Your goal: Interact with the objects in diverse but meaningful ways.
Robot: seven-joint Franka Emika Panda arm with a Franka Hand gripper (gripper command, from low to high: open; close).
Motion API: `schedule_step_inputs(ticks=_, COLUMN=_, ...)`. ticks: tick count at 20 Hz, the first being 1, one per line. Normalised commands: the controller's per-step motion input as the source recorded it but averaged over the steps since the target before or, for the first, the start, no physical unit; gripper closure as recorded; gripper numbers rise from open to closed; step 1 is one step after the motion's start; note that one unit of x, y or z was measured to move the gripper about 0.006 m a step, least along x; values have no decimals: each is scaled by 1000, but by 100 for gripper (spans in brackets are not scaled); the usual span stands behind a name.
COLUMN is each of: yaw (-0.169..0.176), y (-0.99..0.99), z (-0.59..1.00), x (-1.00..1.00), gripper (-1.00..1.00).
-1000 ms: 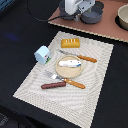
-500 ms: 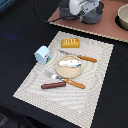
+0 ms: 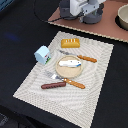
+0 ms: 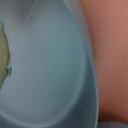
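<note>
Seven toys: spread over a pale woven placemat on the dark table.
Plate: round tan plate at the mat's centre, the silver fish lying on it.
Loaf: ridged yellow-orange bread loaf at 12 o'clock from the plate.
Carton: pale blue house-shaped carton at 10 o'clock, on the mat's edge.
Sausage: red-brown sausage at 7 o'clock.
Cutlery: orange-handled fork at 6 o'clock; orange-handled knife at 1 o'clock.
Pan: grey pan fills the wrist view.
Gripper: at 12 o'clock, beyond the mat; fingers hidden, so grip cannot be told.
</note>
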Motion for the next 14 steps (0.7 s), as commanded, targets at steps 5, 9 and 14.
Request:
schedule_step_inputs(ticks=5, yaw=-1, y=41, z=27, x=197, gripper=-100)
schedule_step_inputs(ticks=9, yaw=0, y=92, z=64, x=246, gripper=-100)
schedule_step_inputs(ticks=14, yaw=0, y=83, z=55, x=246, gripper=100)
